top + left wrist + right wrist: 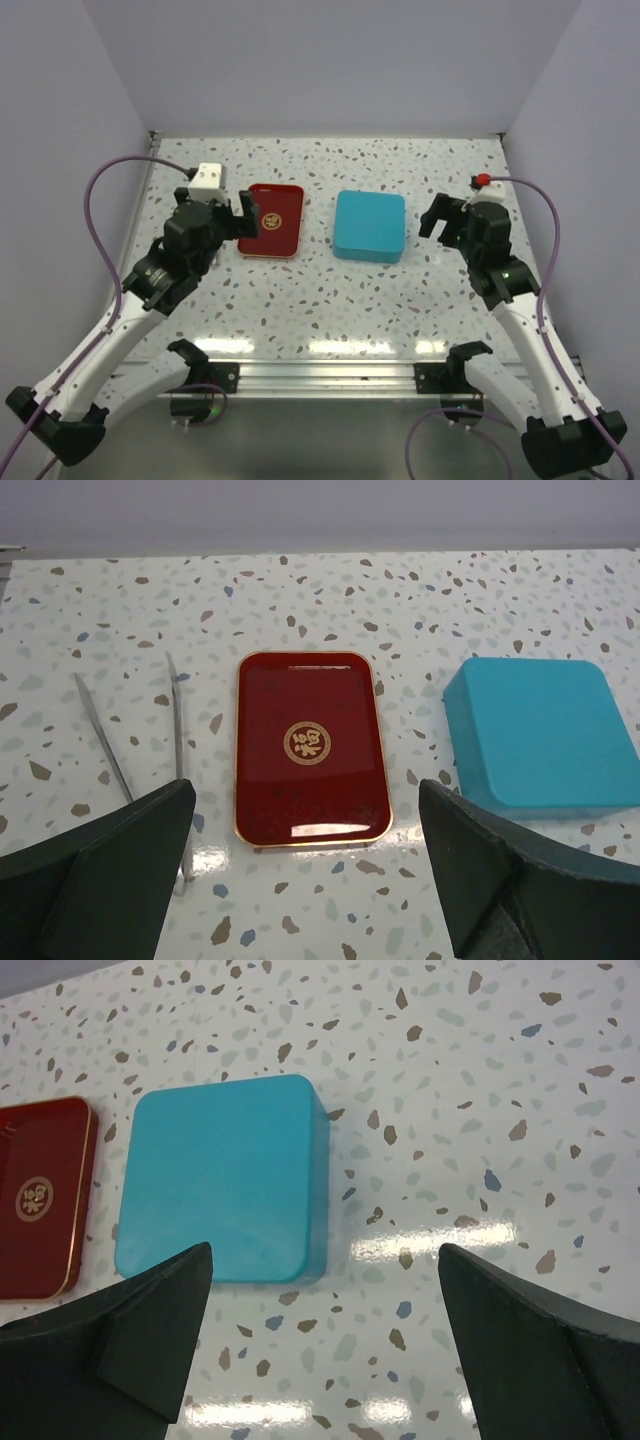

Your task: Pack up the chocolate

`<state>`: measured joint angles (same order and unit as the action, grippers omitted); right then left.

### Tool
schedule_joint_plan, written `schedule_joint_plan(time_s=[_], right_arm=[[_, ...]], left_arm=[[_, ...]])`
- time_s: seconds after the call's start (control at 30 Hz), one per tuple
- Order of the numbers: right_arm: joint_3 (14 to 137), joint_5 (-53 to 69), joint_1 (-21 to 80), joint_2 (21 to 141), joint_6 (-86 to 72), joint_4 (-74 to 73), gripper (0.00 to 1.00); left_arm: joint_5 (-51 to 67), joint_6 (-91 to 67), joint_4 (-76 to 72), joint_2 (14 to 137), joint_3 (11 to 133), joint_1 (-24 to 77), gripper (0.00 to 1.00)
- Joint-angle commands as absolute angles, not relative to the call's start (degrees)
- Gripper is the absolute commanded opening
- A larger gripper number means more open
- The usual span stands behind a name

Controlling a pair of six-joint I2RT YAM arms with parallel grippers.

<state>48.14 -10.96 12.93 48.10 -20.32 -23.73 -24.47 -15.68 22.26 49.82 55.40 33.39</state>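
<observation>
Down at centre frame in the top view, two things sit side by side on the speckled table (330, 300): the red tray (270, 235) on the left and the teal tin (370, 225) on the right, apart, with a strip of table between them.

Over to the left wrist camera: the left gripper (305, 790) hangs above the near edge of the tray with its dark fingers (120, 860) spread wide at the lower corners of the frame, nothing between them. The tray is bare and glossy, with a gold emblem (307, 743) in its middle. Just left of it lie thin metal tweezers (177, 730), their legs splayed toward the top of the frame (from above they are hidden under the arm).

Right wrist camera now: the right gripper (325, 1250) is also wide open and carries nothing. The tin fills the left half of that frame, showing only a plain, closed top, and a sliver of the red tray peeks in at the left edge. In the top view this gripper sits to the right of the tin, clear of it.

And the chocolate? No view shows a single piece, so where it is I cannot tell.
</observation>
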Motion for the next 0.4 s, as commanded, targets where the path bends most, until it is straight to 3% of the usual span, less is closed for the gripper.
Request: schedule_joint_plan(time_s=[0.0,0.37], right_arm=[[50.3,-10.5,12.6,47.2,-19.6,-26.5,0.99],[50.4,-11.3,12.6,46.2,-19.3,-27.2,0.99]], left_arm=[[-26.4,-15.7,26.4,50.3,57.2,33.1,1.0],[-26.6,-15.6,25.9,49.7,57.0,33.2,1.0]])
